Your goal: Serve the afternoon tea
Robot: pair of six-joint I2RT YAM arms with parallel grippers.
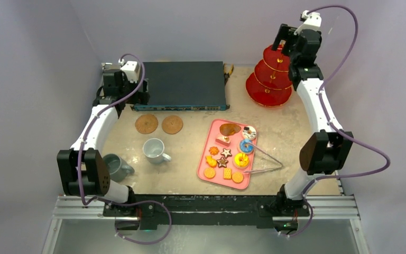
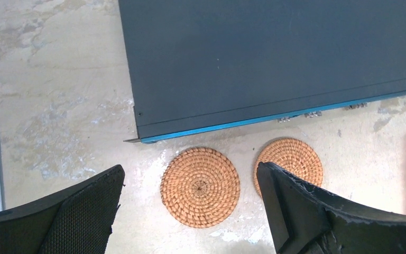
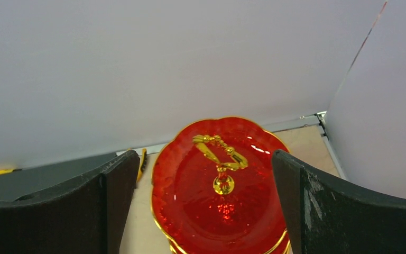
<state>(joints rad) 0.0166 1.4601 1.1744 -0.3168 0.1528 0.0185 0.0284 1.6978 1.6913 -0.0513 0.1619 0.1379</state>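
Two woven coasters (image 2: 200, 186) just beside dark electronics box (image 2: 275, 58), left fingers (image 2: 74, 217) apart.

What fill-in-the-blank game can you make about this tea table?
The tray holding the pastries is ____.
The red stand below the right claw has ____ tiers.
The left claw hangs open over ____ round coasters.
Missing words: pink, three, two.

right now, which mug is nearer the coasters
The white mug, just in front of the woven coasters; the grey mug stands farther from them, off to its left.
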